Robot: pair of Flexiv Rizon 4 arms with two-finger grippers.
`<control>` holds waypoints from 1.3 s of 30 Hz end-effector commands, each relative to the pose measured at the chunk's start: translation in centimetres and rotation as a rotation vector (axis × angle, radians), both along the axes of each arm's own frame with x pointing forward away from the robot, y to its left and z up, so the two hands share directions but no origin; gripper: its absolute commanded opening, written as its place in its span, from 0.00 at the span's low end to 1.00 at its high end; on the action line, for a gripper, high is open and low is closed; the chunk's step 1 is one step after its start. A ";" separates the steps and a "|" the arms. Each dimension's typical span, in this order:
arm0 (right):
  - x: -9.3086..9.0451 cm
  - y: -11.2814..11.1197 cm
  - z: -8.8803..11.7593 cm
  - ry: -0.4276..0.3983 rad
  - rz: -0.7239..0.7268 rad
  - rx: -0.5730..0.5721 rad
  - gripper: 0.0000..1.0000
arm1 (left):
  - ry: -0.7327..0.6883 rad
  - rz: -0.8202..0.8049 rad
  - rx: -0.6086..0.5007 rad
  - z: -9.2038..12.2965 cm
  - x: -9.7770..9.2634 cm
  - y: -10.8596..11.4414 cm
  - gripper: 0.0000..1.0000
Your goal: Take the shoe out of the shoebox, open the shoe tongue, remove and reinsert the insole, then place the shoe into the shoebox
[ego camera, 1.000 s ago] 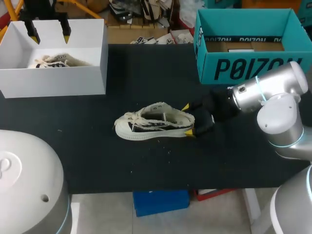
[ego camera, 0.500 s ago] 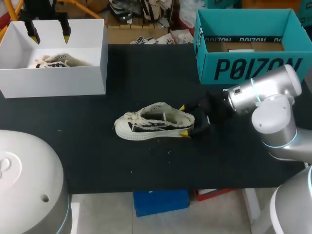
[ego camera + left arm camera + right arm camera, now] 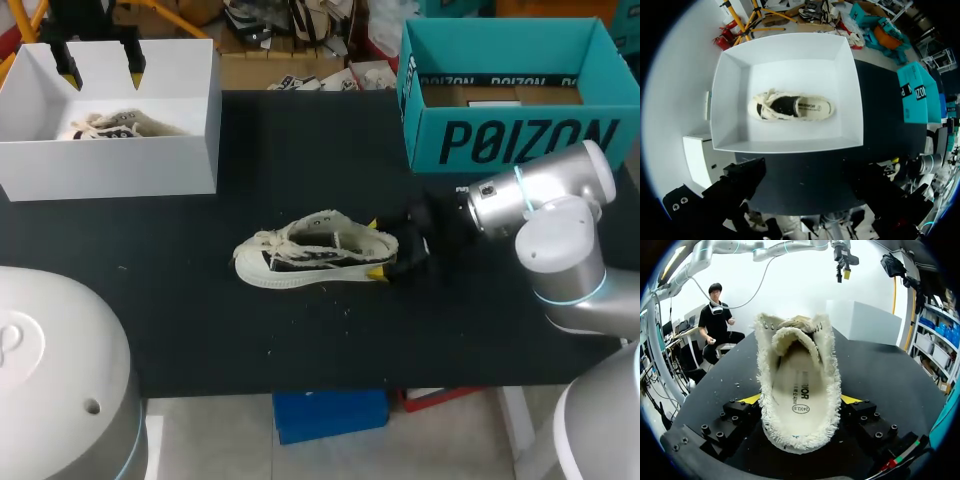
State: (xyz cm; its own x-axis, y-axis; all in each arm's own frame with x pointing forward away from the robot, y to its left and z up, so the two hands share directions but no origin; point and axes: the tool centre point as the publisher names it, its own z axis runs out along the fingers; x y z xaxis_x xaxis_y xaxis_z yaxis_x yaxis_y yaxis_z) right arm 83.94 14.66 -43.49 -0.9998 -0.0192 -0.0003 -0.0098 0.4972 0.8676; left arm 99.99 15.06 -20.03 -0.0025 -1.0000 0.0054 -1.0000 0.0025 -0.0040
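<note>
A cream frayed canvas shoe (image 3: 310,250) lies on its sole mid-table, toe toward the left. My right gripper (image 3: 378,248) is closed on its heel, one yellow-tipped finger against each side. In the right wrist view the shoe (image 3: 797,390) fills the space between the fingers (image 3: 751,399), its insole showing inside the opening. My left gripper (image 3: 100,62) hangs open and empty above the back of the white shoebox (image 3: 150,165). That box holds a second cream shoe (image 3: 115,125), which the left wrist view shows lying flat in the box (image 3: 792,107).
A teal shoebox (image 3: 510,140) stands open at the back right, just behind my right arm. The table is covered in black cloth (image 3: 300,340), bare in front of the shoe. Small bits of frayed thread lie near the shoe.
My right gripper has slid left along the table, taking the shoe's heel deeper between its fingers, and the fingers have drawn slightly closer. The left arm has not moved.
</note>
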 end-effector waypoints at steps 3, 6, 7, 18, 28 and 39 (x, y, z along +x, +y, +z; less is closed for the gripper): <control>0.1 0.3 -0.8 0.001 0.000 -0.001 0.00 | 0.017 0.008 0.042 0.9 -1.4 -1.5 1.00; 0.1 0.3 -0.8 0.001 0.000 -0.001 0.00 | 0.028 0.019 0.052 1.5 -2.8 -2.8 1.00; 0.1 0.3 -0.8 0.001 0.000 -0.001 0.00 | 0.028 0.022 0.053 1.7 -3.4 -3.4 1.00; 0.1 0.3 -0.8 0.001 0.000 -0.001 0.00 | 0.044 0.034 0.102 1.6 -9.2 -8.0 1.00; 0.1 0.3 -0.8 0.001 0.000 -0.001 0.00 | 0.044 0.034 0.102 1.6 -9.2 -8.0 1.00; 0.1 0.3 -0.8 0.001 0.000 -0.001 0.00 | 0.112 -0.065 0.080 0.3 -7.9 -15.5 1.00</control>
State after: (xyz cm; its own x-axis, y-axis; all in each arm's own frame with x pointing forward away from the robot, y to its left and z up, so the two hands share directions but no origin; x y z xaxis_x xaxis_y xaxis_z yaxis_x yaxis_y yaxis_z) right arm 84.00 14.68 -43.46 -0.9998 -0.0210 0.0009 -0.0097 0.4974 0.8675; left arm 91.33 1.95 -19.22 -0.0662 -0.9965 -0.0502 -0.9958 0.0628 0.0667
